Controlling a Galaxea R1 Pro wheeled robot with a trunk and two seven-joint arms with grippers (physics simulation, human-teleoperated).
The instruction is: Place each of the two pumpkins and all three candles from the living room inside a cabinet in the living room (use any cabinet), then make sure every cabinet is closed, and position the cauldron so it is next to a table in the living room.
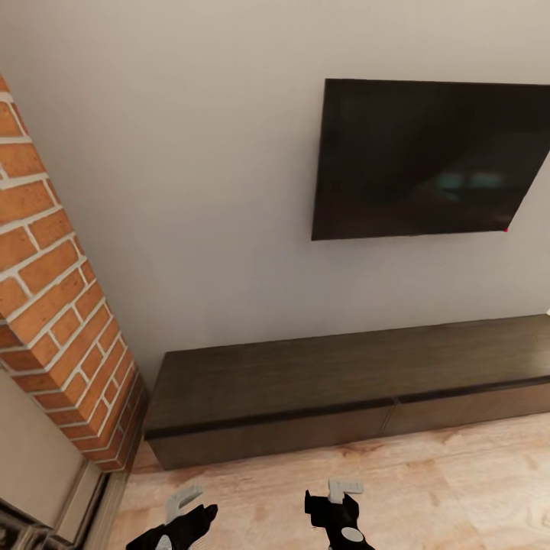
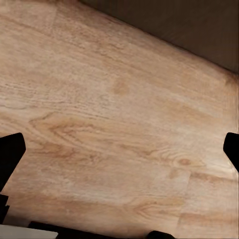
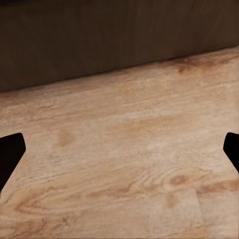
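Note:
The cabinet (image 1: 305, 374) is a long low dark-brown console standing against the wall, with its drawer fronts flush and shut. Both grippers hang low over the wood floor just in front of it. My left gripper (image 1: 186, 502) is open, and in the left wrist view its dark fingertips (image 2: 11, 152) stand wide apart over bare planks. My right gripper (image 1: 344, 489) is also open and empty, facing the cabinet front (image 3: 119, 40). The pumpkins, candles, cauldron and table are out of view.
A red-brick fireplace column (image 1: 53, 305) rises at the left, close to the cabinet's left end. A black TV (image 1: 431, 156) hangs on the off-white wall above the cabinet. Light wood-plank floor (image 1: 458, 489) stretches to the right in front of the cabinet.

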